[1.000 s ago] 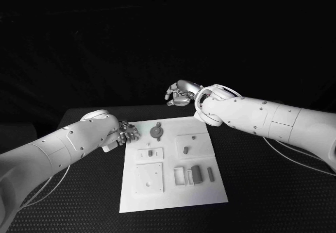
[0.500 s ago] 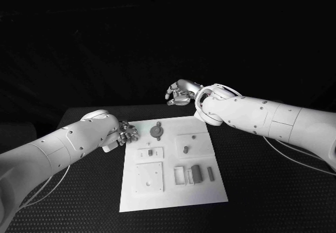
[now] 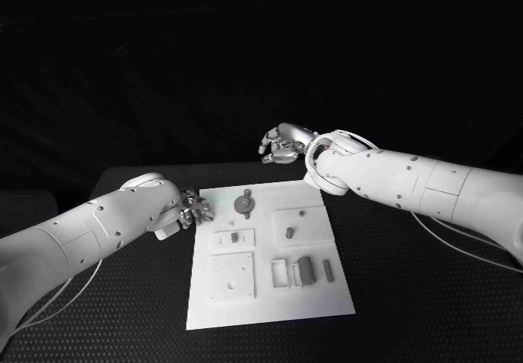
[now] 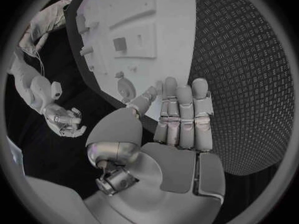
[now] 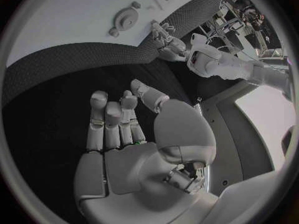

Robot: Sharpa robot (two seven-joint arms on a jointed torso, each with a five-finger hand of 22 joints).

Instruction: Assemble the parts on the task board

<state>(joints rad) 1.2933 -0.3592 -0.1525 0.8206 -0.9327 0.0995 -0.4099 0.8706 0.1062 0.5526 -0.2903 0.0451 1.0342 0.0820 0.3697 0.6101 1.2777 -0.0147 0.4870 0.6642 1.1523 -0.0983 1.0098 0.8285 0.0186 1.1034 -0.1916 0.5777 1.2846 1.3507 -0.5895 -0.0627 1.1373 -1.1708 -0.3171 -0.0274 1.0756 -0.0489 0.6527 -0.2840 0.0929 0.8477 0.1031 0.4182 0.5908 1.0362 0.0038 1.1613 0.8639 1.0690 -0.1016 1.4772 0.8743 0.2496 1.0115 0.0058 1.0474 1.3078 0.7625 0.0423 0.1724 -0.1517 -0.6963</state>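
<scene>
**Both hands free, board untouched**

The board (image 3: pixel 267 257) lies flat mid-table, grey parts (image 3: pixel 304 268) sitting on it. The left hand (image 3: pixel 194 207) hovers just off the board's far left corner, fingers bent and together, gripping nothing. The right hand (image 3: pixel 283 144) hangs beyond the far edge, fingers loosely apart, also holding nothing.

White board, black tabletop
The board (image 3: pixel 267 291) is plain white with grey parts (image 3: pixel 305 268); the tabletop (image 3: pixel 425 302) is black with a fine diamond texture.
</scene>
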